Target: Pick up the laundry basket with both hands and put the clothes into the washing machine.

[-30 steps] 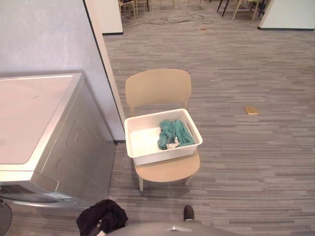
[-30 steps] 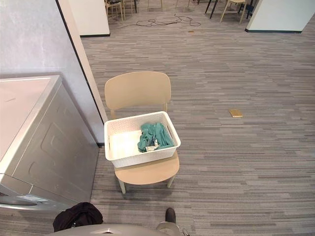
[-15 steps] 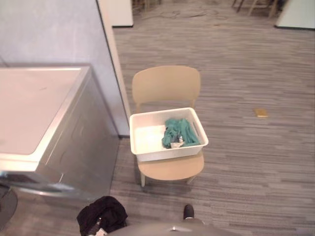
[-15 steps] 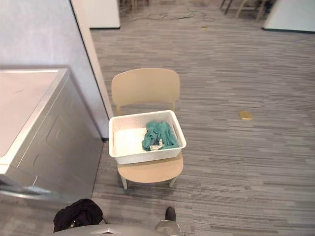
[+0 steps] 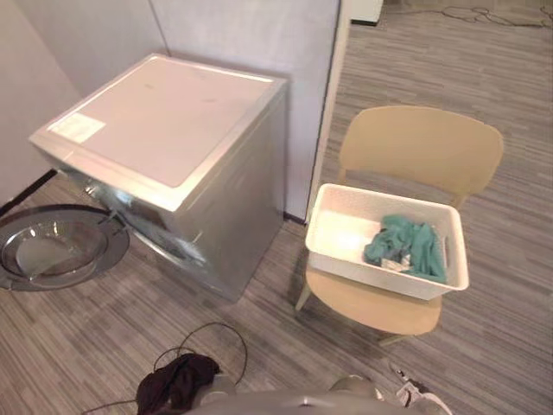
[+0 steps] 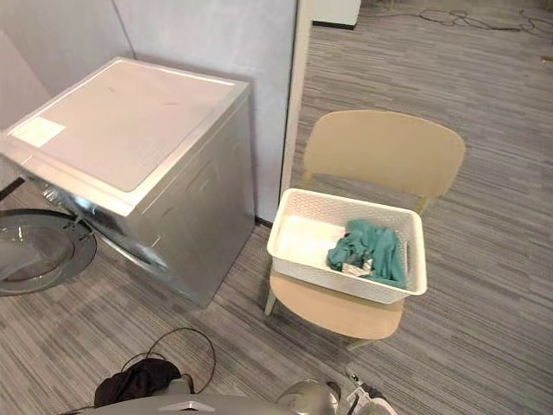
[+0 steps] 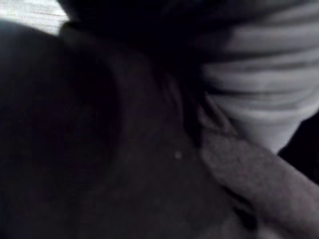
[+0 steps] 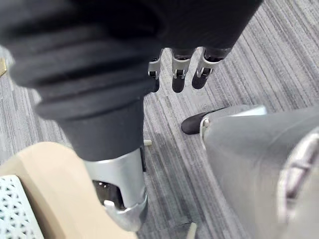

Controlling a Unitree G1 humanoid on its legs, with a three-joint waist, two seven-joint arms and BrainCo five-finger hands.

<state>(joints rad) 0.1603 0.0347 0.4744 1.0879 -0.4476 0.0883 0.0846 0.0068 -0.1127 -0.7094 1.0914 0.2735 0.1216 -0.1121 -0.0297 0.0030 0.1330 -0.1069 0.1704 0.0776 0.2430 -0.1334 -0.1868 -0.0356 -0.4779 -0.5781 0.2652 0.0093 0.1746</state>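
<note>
The white laundry basket (image 5: 363,270) sits on the seat of a beige chair (image 5: 419,147), raised off the floor (image 5: 484,346), which probably puts its rim within reach of both arms. The green clothes (image 5: 406,245) lie bunched in the half of the basket away from the washing machine (image 5: 173,121); the other half is bare. The machine stands just beside the chair against a grey wall (image 5: 251,35). Its round door (image 5: 52,251) is swung wide open on the side away from the chair, so the drum looks ready for loading, though the opening itself is hidden from here. The right robot hand (image 8: 114,124) hangs low near the edge of the chair seat, fingers (image 8: 178,67) loosely spread and pointing at the floor, holding nothing. The left robot hand (image 5: 177,385) holds a dark garment at the lower edge of the head view, well apart from the basket; I cannot tell how its fingers are set. Neither robot hand touches the basket, so the lift has not yet begun. The next job is likely to bring the dark garment in the left robot hand to the washing machine.
</note>
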